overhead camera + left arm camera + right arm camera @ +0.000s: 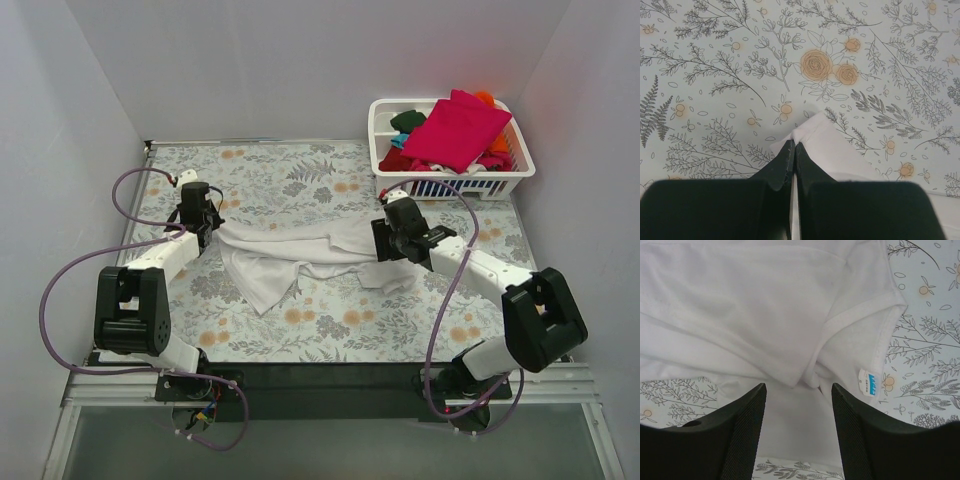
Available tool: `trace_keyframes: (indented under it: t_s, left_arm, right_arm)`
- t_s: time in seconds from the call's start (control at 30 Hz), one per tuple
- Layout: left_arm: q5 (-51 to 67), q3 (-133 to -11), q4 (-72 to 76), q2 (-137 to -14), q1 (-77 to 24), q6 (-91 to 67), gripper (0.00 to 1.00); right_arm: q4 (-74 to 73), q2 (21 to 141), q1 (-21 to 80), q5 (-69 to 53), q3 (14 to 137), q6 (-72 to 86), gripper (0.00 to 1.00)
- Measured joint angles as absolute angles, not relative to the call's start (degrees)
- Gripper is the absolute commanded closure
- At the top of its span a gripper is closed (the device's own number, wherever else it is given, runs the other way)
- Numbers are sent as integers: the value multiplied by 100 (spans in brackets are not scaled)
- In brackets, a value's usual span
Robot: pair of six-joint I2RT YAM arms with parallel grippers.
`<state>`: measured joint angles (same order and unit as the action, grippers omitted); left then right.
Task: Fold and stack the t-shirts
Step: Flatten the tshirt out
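Note:
A white t-shirt (300,255) lies crumpled across the middle of the floral table. My left gripper (205,225) is shut on the shirt's left edge; in the left wrist view a peak of white cloth (825,142) is pinched between the closed fingers. My right gripper (385,240) is open, just over the shirt's right end. In the right wrist view its fingers (747,420) stand wide apart over the white shirt (750,315), with the neck label (870,382) to the right. A magenta shirt (455,130) tops the other coloured shirts in the basket.
A white slatted basket (520,170) stands at the back right, holding magenta, red, orange and dark green shirts. White walls close in the left, back and right. Purple cables loop beside both arms.

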<state>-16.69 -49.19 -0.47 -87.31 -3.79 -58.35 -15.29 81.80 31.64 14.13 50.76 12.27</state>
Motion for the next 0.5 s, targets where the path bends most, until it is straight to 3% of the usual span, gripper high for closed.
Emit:
trace_keyframes:
  t_s: [0.5]
  left_arm:
    - [-1559, -4919, 51, -8735, -379, -5837, 100]
  right_arm:
    - [-1135, 8849, 3162, 1133, 5177, 1232, 67]
